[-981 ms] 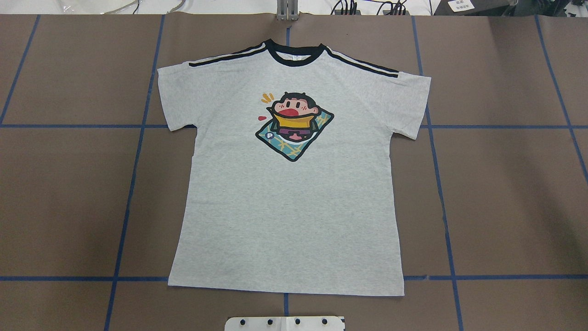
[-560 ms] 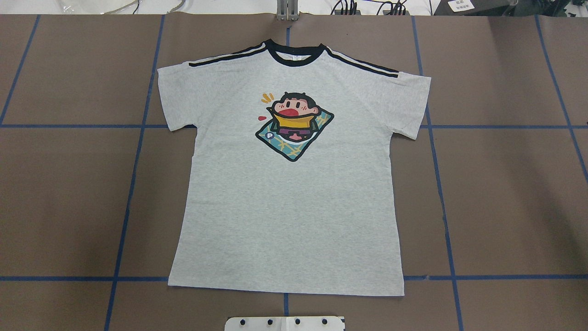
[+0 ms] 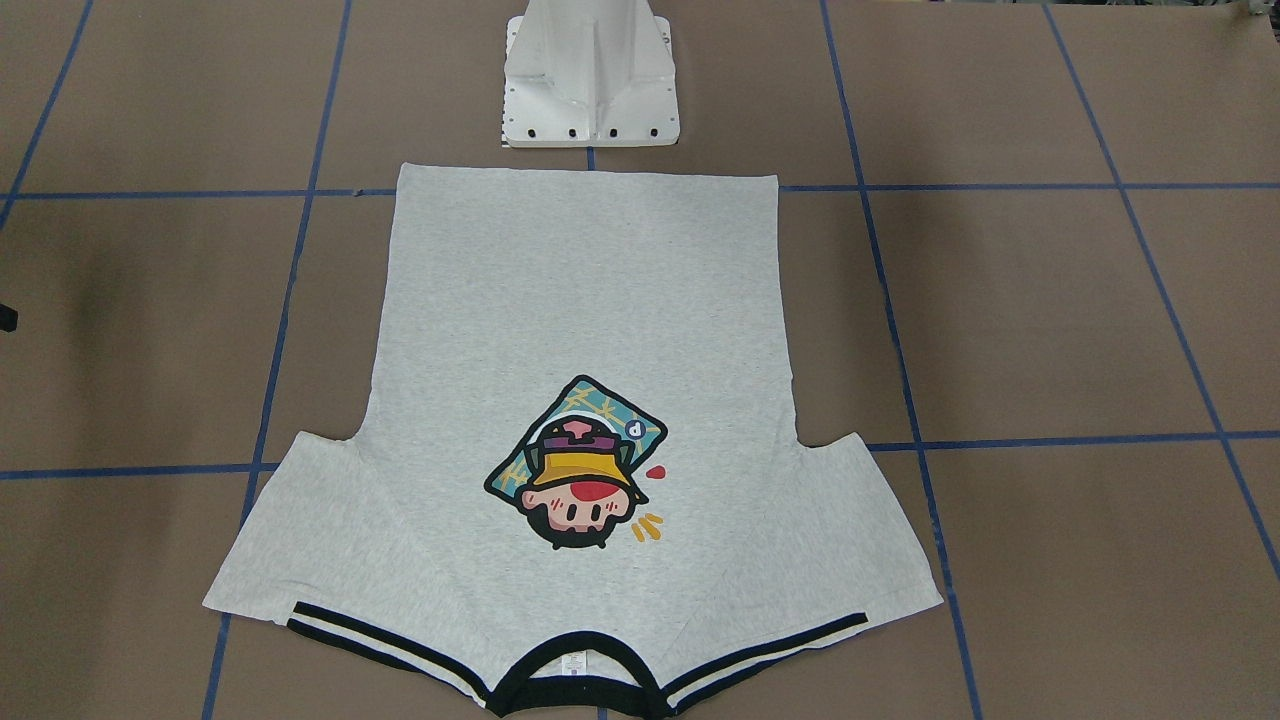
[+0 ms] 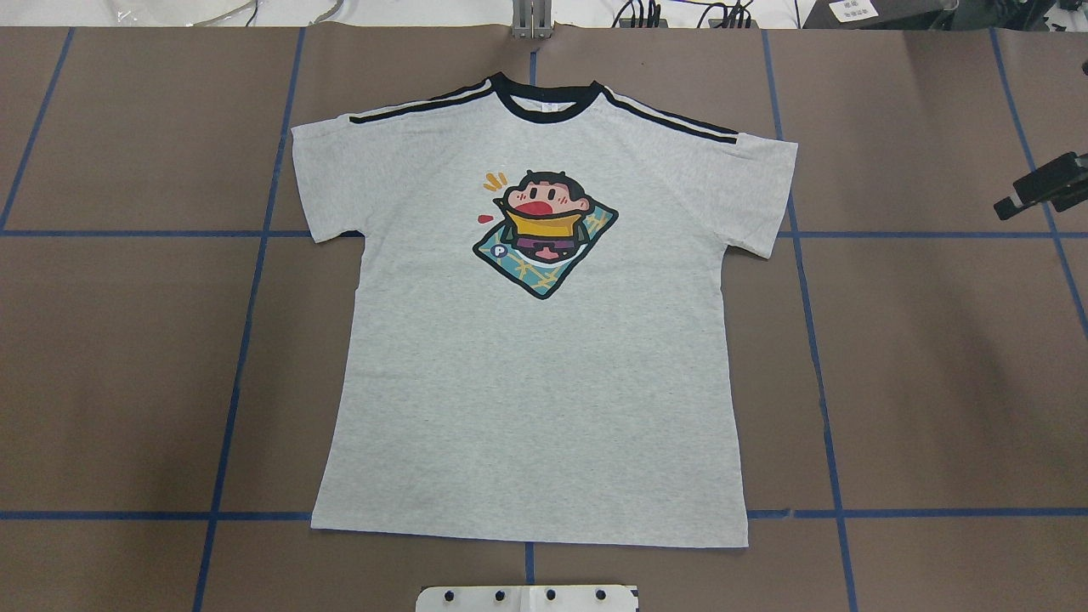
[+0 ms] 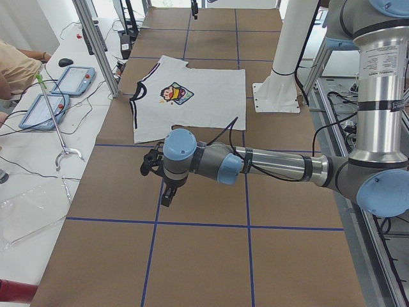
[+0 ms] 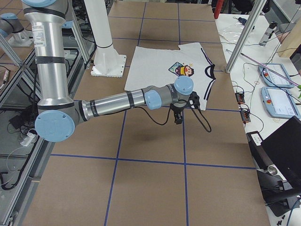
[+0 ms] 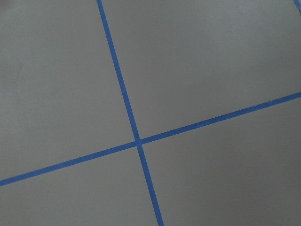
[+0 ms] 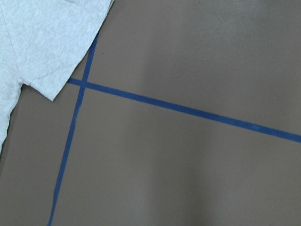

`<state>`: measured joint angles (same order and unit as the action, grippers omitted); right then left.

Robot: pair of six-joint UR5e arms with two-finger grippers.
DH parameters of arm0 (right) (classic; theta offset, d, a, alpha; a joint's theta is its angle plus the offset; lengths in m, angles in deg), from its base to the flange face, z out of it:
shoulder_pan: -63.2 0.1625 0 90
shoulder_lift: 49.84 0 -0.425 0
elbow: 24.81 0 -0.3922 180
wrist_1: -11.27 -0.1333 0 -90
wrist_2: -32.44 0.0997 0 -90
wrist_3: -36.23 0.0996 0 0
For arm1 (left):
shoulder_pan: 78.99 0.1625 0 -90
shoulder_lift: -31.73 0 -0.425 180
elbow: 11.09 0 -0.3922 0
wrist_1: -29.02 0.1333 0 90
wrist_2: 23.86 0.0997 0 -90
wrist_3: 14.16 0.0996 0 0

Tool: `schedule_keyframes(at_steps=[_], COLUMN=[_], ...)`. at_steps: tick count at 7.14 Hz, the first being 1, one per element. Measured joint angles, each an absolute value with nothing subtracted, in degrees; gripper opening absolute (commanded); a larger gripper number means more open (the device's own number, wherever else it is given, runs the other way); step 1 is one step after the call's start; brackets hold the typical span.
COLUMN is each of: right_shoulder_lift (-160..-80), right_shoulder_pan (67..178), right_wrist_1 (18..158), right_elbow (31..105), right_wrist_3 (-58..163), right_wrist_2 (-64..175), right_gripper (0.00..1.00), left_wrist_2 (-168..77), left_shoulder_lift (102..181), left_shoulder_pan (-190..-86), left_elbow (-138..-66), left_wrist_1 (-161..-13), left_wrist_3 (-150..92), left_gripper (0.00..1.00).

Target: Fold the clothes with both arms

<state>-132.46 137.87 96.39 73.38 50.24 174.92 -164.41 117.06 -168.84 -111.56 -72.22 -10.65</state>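
Grey T-shirt laid flat, print up, at the middle of the desk.

Its black collar points to the desk's far edge, and its hem lies just short of the white pedestal base at the near edge. The cartoon print faces upward, and both sleeves are spread out. The right end effector hangs over bare desk toward the right edge, apart from the right sleeve. The left end effector hangs over bare desk toward the left end, above crossed blue tape lines. Neither touches the cloth; both have their jaws wide open.
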Motion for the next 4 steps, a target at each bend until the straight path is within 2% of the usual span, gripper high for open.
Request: schedule_keyframes(at_steps=[3,4], right_shoulder_lift=[-122.1,-118.5], right_shoulder_pan=[134.7,133.1], right_wrist_1=[96.4,95.5], right_elbow=[66.4,63.7], right_wrist_3=[62.5,66.6], right_wrist_2=[171.6,168.9], right_gripper=[0.98,0.93], left_wrist_2=[-166.7,-166.8], left_shoulder_lift=[115.6,115.3], left_shoulder_pan=[-168.8,-168.9], left_elbow=[-112.4,-113.5], left_wrist_1=[-72.4,-72.3], left_wrist_3=[-10.6,-10.7], left_gripper=[1.00,1.00])
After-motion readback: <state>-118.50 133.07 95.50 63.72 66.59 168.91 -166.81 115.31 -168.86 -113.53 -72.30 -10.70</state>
